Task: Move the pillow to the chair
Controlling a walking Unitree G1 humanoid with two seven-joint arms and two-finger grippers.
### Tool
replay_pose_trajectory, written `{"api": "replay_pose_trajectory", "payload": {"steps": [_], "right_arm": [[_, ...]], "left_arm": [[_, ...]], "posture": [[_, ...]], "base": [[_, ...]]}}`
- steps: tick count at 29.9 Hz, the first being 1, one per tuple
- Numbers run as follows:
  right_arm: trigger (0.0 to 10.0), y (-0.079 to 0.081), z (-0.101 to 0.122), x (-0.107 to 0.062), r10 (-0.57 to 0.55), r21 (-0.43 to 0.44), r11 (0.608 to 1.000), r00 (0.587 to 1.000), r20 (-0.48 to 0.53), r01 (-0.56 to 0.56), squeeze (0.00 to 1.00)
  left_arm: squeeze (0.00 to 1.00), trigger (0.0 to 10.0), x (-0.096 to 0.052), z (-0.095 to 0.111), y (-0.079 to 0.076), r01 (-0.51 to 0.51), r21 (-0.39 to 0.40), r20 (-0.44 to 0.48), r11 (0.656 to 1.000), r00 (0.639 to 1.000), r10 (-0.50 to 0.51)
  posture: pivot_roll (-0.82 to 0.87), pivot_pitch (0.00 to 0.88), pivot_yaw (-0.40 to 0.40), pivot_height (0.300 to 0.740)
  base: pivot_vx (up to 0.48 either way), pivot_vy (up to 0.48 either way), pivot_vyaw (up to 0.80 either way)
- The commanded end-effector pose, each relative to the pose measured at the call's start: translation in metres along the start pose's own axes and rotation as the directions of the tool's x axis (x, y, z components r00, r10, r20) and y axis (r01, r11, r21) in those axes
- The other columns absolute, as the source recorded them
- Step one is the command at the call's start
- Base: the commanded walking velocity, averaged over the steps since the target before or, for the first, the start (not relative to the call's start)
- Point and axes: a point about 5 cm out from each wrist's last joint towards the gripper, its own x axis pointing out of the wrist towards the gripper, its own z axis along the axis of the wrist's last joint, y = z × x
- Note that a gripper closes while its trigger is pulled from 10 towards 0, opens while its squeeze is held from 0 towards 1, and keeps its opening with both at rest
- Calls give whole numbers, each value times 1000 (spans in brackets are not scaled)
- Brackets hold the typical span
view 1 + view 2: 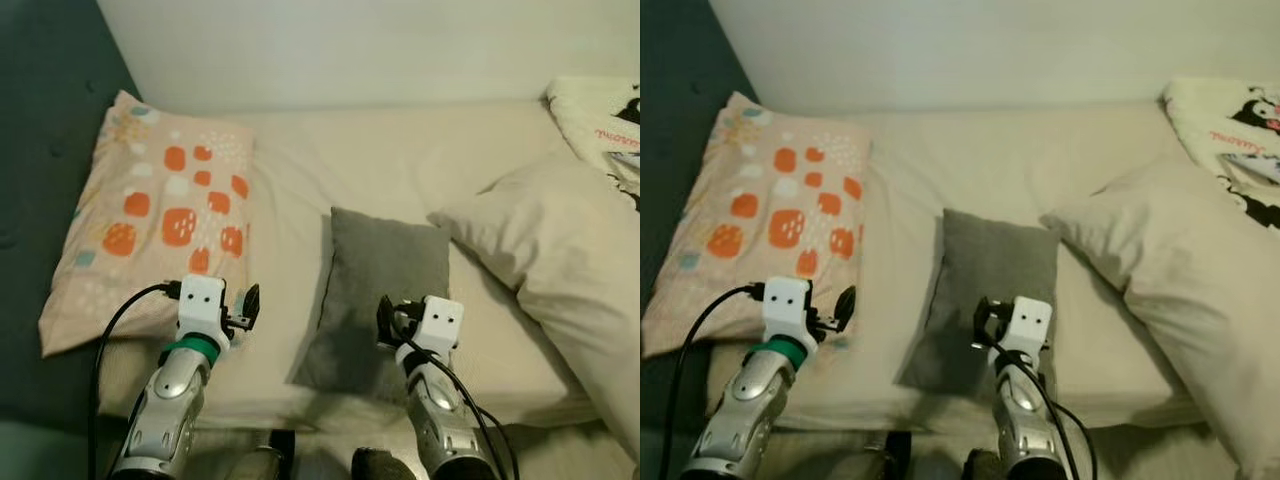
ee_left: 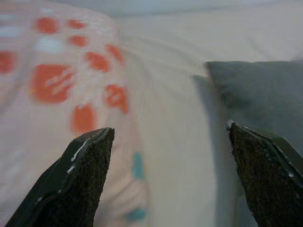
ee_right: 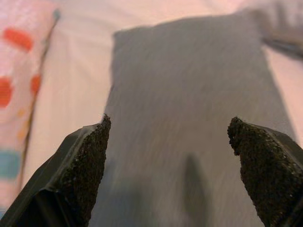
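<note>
A peach pillow with orange spots (image 1: 150, 215) lies at the left of the cream bed (image 1: 400, 160). The left gripper (image 2: 165, 179) hovers released beside it. The small grey rectangular pillow (image 1: 380, 290) lies mid-bed; the right gripper (image 3: 170, 175) hangs spread above its near end. A large beige pillow (image 1: 560, 260) lies right.

Soft matt cloth throughout, hard gloss on the arms.
Grey pillow (image 1: 385, 290) of matt woven fabric; orange-spotted pillow (image 1: 150, 215) of smooth printed cotton; cream bedsheet (image 1: 370, 165) lightly creased; silver arms (image 1: 165, 410) of shiny metal; fingertips (image 3: 83, 165) rough, grainy black.
</note>
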Motion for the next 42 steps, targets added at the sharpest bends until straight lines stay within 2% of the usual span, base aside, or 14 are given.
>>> {"api": "replay_pose_trajectory", "payload": {"steps": [1,16,29,34,42], "right_arm": [[10000,0,-3,-2,-3,1,1000,1000,-16,3,0],[10000,2,-6,-2,9,-15,1000,999,-45,-10,0],[10000,9,-4,1,51,-14,999,997,-56,-52,0],[10000,11,4,3,54,23,998,999,2,-54,0],[10000,7,9,6,42,17,999,999,7,-42,0]], "left_arm": [[0,10000,-3,-12,3,-11,7,-62,1000,998,11],[0,10000,-5,-17,2,0,-7,-87,1000,996,-1],[0,10000,-2,-13,13,-84,14,-70,996,994,85],[0,10000,3,-6,8,-37,75,-25,997,999,39],[0,10000,11,3,1,-3,117,18,993,1000,1]], "posture": [[31,110,83,740],[33,114,76,740],[39,131,72,740],[29,127,59,725],[20,124,58,690]], "base": [[0,0,0],[0,0,0],[0,0,0],[0,0,0],[0,0,0]]}}
